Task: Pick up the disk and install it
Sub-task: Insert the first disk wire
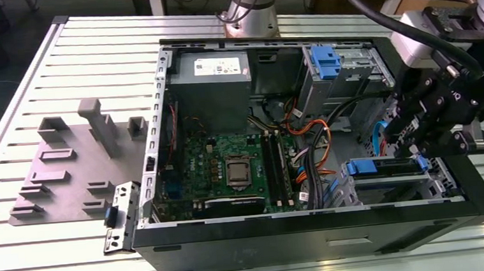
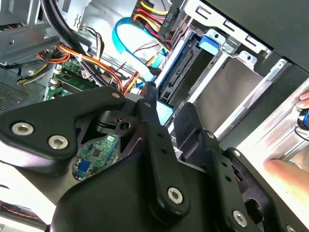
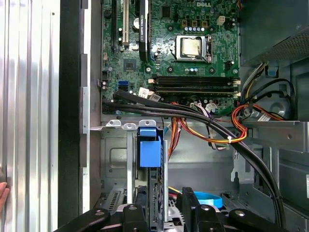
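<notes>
Silver-grey between blue carrier rails, the disk (image 1: 387, 167) sits in the lower bay of the open computer case (image 1: 317, 235), directly beneath the gripper (image 1: 422, 145) in the exterior view. The case lies on a slotted metal tabletop (image 1: 66, 64). A grey fixture plate (image 1: 66, 180) lies well apart from the jaws, on the far side of the motherboard (image 1: 227, 168). A blue bracket (image 1: 326, 62) on the upper bay stands beyond the jaws.

In the second wrist view the disk (image 2: 176, 77) shows its blue rail and connector edge running away from the jaws along the bay wall. Orange and black cables (image 2: 96, 63) lie off to one side of the jaws. A person's hand (image 2: 285, 171) rests outside the case, near them.

In the first wrist view the disk (image 3: 154, 186) stands on edge between the jaws, with its blue tab (image 3: 149, 147) just ahead of them. A black cable bundle (image 3: 203, 121) crosses beyond that tab.

We cannot tell whether the jaws are clamped on the disk or standing off it.

We judge the installing step to be in hand, since the disk is already within the bay. We cannot confirm that it is fully home. Any further move calls for straight travel along the bay guides, clear of the cabling.

The exterior view gives the layout of the whole case, while both wrist views give the disk's fit in its bay.
</notes>
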Robot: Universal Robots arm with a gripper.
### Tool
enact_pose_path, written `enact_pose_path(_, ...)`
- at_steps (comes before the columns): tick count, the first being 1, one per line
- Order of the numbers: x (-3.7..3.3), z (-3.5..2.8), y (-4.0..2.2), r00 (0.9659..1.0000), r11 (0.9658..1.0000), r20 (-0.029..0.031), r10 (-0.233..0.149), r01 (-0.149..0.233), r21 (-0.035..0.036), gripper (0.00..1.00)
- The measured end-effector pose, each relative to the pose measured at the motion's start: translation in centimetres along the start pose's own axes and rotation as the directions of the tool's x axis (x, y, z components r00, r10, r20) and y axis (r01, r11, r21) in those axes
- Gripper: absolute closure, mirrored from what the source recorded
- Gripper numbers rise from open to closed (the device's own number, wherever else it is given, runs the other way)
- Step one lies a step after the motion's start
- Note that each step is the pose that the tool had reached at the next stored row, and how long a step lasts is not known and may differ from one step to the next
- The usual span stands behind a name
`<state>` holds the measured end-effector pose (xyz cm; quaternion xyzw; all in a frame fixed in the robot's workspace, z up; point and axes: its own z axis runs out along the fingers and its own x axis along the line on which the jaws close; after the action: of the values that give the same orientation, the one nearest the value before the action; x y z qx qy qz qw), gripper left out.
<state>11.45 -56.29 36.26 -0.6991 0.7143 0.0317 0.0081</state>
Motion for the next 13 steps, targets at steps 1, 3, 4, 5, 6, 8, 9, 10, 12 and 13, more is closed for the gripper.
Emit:
enact_pose_path(1, -0.1, 0.03, -0.01, 1.0, 1.0, -0.0001, 0.0, 0.0, 0.0, 0.58)
enact_pose_path(3, -0.24, 0.09, -0.08, 1.0, 1.0, 0.0, 0.0, 0.0, 0.0, 0.58)
enact_pose_path(4, -0.27, 0.11, -0.13, 1.0, 1.0, 0.0002, 0.0, 0.0, 0.0, 0.58)
enact_pose_path(5, -0.29, 0.11, -0.19, 1.0, 1.0, 0.0001, 0.0, 0.0, 0.0, 0.58)
enact_pose_path(6, -0.3, 0.11, -0.25, 1.0, 1.0, -0.0001, 0.0, 0.0, -0.0001, 0.58)
enact_pose_path(8, -0.33, 0.12, -0.37, 1.0, 1.0, -0.0001, 0.0, 0.0, 0.0, 0.58)
enact_pose_path(9, -0.35, 0.14, -0.4, 1.0, 1.0, 0.0002, 0.0, 0.0, 0.0, 0.58)
enact_pose_path(10, -0.38, 0.15, -0.41, 1.0, 1.0, 0.0, 0.0, 0.0, 0.0, 0.58)
enact_pose_path(12, -0.43, 0.23, -0.41, 1.0, 1.0, 0.0, 0.0, 0.0, 0.0, 0.58)
enact_pose_path(13, -0.45, 0.26, -0.42, 1.0, 1.0, 0.0, 0.0, 0.0, 0.0, 0.58)
